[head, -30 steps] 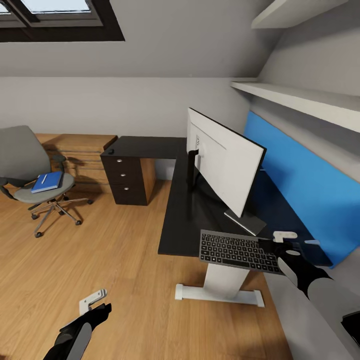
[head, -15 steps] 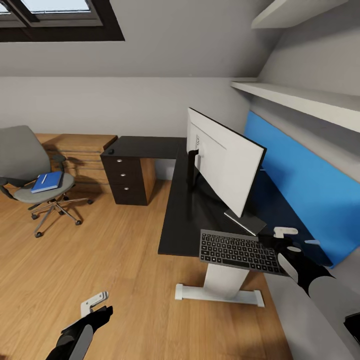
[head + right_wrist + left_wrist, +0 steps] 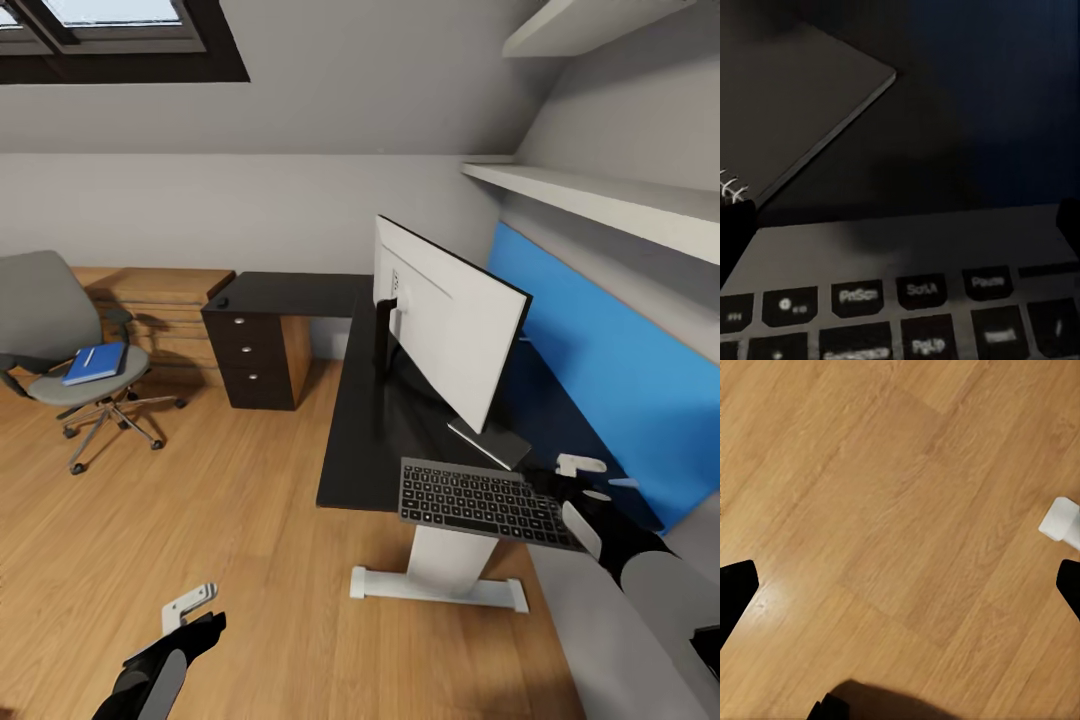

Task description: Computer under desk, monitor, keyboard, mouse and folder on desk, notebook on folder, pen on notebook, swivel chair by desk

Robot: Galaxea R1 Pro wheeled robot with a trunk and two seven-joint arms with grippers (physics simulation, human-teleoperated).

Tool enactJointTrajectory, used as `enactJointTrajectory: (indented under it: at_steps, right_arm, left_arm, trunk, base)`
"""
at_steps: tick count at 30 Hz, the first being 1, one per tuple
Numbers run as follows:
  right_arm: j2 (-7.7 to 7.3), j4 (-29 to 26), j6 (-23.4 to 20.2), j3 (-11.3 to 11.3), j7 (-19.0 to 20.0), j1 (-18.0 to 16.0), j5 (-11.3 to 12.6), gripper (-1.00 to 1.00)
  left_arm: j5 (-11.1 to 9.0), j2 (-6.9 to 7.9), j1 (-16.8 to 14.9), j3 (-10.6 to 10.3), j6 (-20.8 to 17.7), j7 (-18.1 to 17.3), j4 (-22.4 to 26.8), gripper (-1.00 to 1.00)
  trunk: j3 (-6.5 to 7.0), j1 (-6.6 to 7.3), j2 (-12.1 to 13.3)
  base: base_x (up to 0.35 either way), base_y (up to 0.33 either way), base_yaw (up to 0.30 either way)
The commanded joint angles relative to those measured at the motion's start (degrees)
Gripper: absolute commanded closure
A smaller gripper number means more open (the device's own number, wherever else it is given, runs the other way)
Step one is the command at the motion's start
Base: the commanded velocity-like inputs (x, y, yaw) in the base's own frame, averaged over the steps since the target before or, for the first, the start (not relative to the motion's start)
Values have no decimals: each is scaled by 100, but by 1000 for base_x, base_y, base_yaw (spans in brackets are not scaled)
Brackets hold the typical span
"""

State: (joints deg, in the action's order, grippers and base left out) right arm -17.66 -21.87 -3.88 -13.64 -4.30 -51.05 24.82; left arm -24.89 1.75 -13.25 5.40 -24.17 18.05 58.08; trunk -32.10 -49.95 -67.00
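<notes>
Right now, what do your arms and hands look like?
My arms are black with smooth grey panels along them. The left gripper and the right gripper both end in black fingers, with a pale, whitish bracket by them. In the wrist views the tips look black. I see no cables or markings.

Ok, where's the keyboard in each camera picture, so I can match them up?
Head view: the keyboard lies at the near end of the black desk, in front of the monitor.
Right wrist view: its top key rows lie close to the camera.
Left wrist view: not in it, just wood floor.
Shared landmark: the desk.
</notes>
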Motion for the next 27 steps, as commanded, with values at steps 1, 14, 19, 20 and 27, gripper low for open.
enactJointTrajectory:
  at_steps: [1,14,19,20,27]
  right_arm:
    - [-9,-14,-100,-11,-44,-2,41,-100]
    - [-95,-11,-999,1210,-70,-2,23,-100]
    - [-96,-13,-1003,1237,-66,-2,23,-100]
    - [-97,-15,-1001,1241,-65,-2,23,-100]
    - [-97,-18,-977,1248,-63,-2,23,-100]
  left_arm:
    - [-60,1,-2,-4,-21,41,10,-100]
    - [-60,1,-2,-4,-18,41,10,-100]
    - [-60,1,-2,-4,-18,41,10,-100]
    - [-60,1,-3,-4,-18,41,10,-100]
    - [-60,1,-2,-4,-18,41,10,-100]
  trunk:
    - [-6,1,-4]
    - [-6,1,-4]
    - [-6,1,-4]
    - [-6,1,-4]
    - [-6,1,-4]
  base:
    - [-123,0,0]
    - [-138,0,0]
    - [-5,0,0]
    - [-2,0,0]
    - [-1,0,0]
